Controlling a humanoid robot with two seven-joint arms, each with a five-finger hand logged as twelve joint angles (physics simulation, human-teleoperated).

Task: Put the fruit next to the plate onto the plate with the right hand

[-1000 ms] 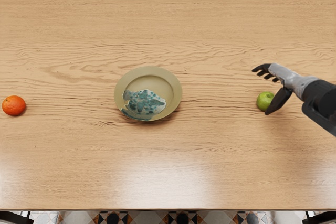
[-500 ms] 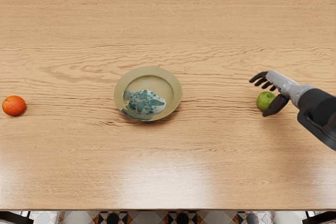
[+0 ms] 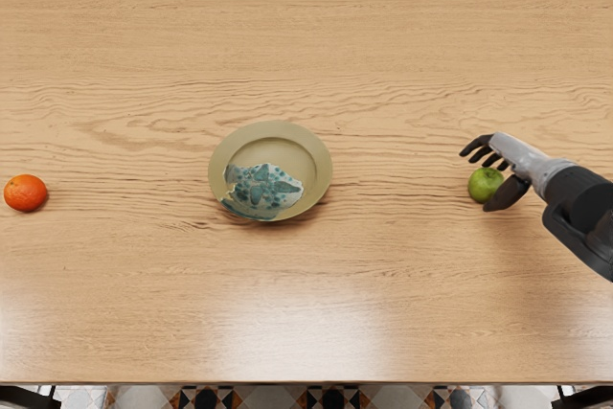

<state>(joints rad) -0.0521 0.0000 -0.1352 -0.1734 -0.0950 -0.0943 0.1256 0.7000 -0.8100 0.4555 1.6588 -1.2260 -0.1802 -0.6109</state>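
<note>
The round green apple [image 3: 484, 184] sits well right of the tan plate [image 3: 222, 154]; the right hand [image 3: 506, 162] spreads around it, holding nothing; it looks light, hard, rolly; grab its sides.

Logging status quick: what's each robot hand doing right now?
Right robot hand: open, close beside the green apple, not gripping it.
Left robot hand: not in view.

A plate [image 3: 317, 153] sits at the middle of the surface [image 3: 306, 313]. An orange [image 3: 25, 193] lies far to its left, near the edge. An apple [image 3: 485, 184] lies well to the plate's right, with the right hand [image 3: 506, 166] just beside it on its right.
</note>
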